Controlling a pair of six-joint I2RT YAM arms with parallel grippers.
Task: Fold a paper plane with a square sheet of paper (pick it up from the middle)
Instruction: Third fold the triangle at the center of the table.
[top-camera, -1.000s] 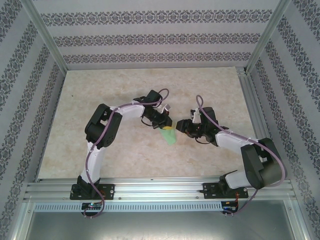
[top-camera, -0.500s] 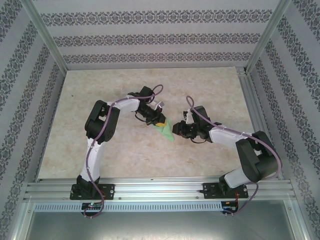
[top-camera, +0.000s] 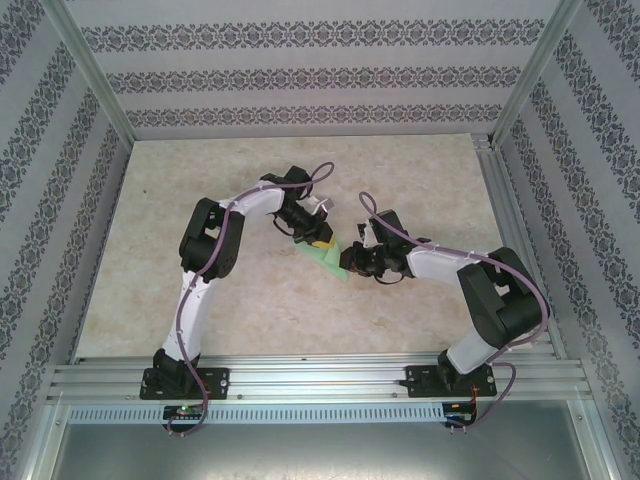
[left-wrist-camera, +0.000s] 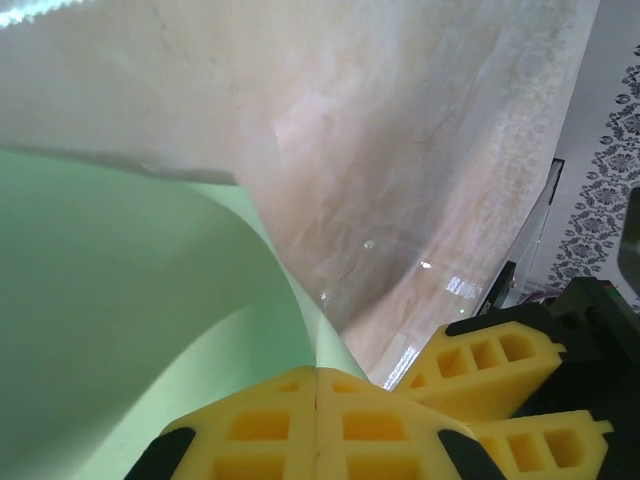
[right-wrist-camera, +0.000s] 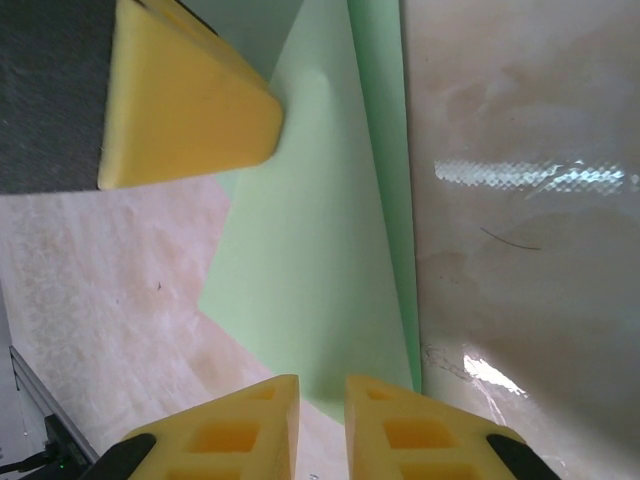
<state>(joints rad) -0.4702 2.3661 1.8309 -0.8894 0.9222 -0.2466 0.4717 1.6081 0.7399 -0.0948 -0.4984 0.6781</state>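
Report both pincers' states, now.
Left pincer: closed, pinching the green paper.
Right pincer: slightly open, with a narrow gap around the paper's corner, not clamped.

Nothing legible anywhere: no words, labels, brand marks, numbers or signs. Dark repeating bands on the pale striped wallpaper (top-camera: 300, 80) ornamental, not lettering. Light-green folded sheet of paper (right-wrist-camera: 320, 250) plain, unprinted. Any marking on the small circuit boards (top-camera: 185, 410) below the silver aluminium base rail (top-camera: 320, 378) too small to make out.
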